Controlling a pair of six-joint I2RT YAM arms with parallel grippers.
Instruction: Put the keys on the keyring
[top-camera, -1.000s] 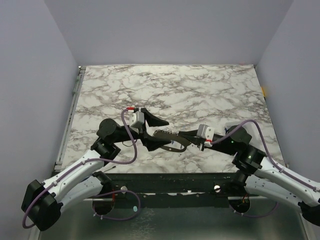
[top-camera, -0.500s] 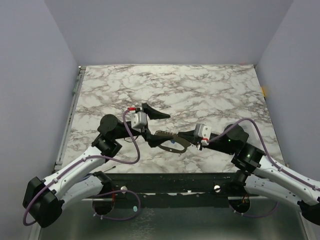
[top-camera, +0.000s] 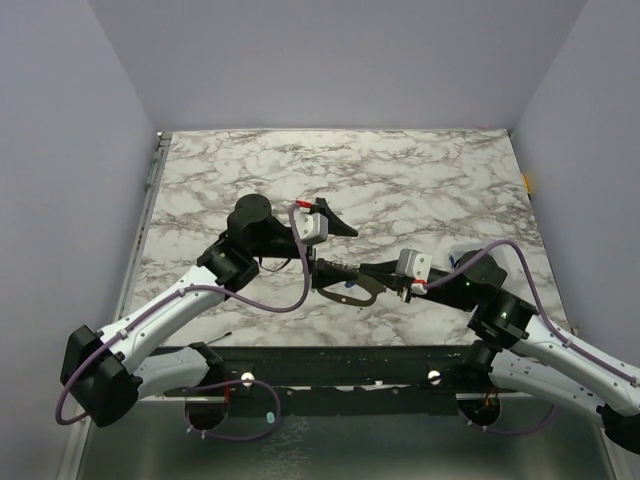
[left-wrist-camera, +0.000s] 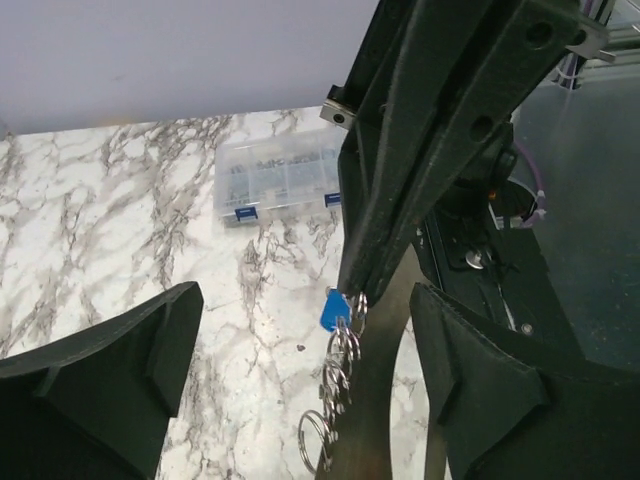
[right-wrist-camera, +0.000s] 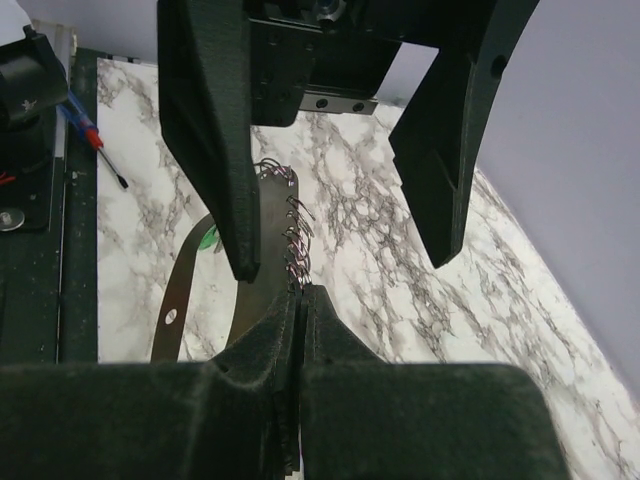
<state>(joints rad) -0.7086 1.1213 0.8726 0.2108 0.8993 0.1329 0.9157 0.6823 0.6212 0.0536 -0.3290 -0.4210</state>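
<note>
top view: veined marble table (top-camera: 420, 180) boxed in by lavender walls (top-camera: 60, 150). my left pincer (top-camera: 338, 258) has swung forward and in toward my right pincer (top-camera: 350, 280) since half a second ago.
left wrist: my left fingers (left-wrist-camera: 100, 390) are spread wide, with the blue key (left-wrist-camera: 334, 310) and keyring (left-wrist-camera: 318, 440) chain hanging between them.
right wrist: the right pincer is clamped on that keyring.

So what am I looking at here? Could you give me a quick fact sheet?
Surface: white and grey marble-patterned table
Right gripper: shut on the string of thin silvery metal rings
Small blue-headed key: hangs with the rings at the right gripper's tips
Left gripper: open, one finger on each side of the rings, not touching them
Also there: clear plastic compartment box on the table
</note>
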